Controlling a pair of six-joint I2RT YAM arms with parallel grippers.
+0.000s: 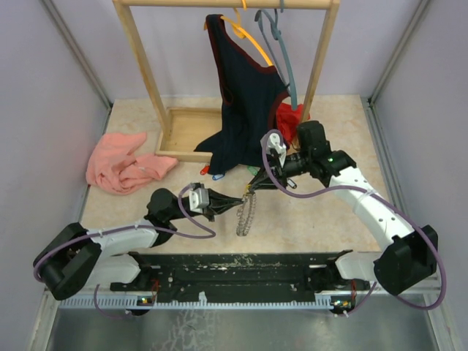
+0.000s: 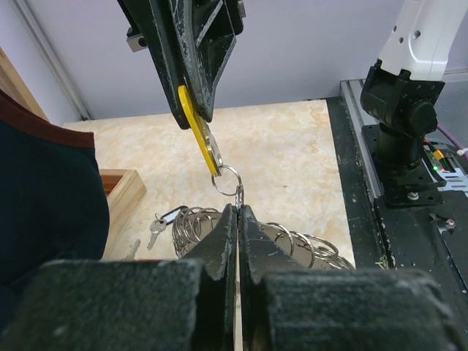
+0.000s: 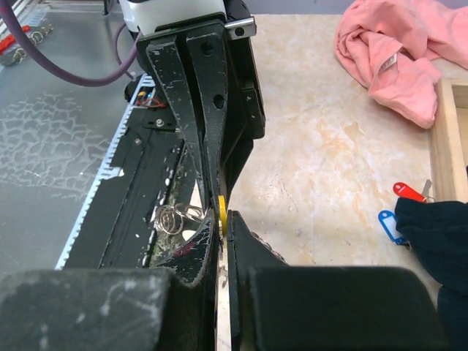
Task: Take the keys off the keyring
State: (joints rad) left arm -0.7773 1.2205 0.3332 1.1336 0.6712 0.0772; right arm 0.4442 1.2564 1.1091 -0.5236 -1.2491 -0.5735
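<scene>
The keyring hangs edge-on between my two grippers, above the table. In the left wrist view it is a silver ring strung with several small split rings. My left gripper is shut on its top edge. A small split ring joins it to a key with a yellow tag. My right gripper is shut on that yellow tag. A silver key lies on the table. Keys with a red tag and a blue tag lie by the dark garment.
A wooden rack stands at the back with a dark garment on an orange hanger and a grey hanger. A pink cloth lies at the left. A red cloth is behind the right arm. The black base rail runs along the near edge.
</scene>
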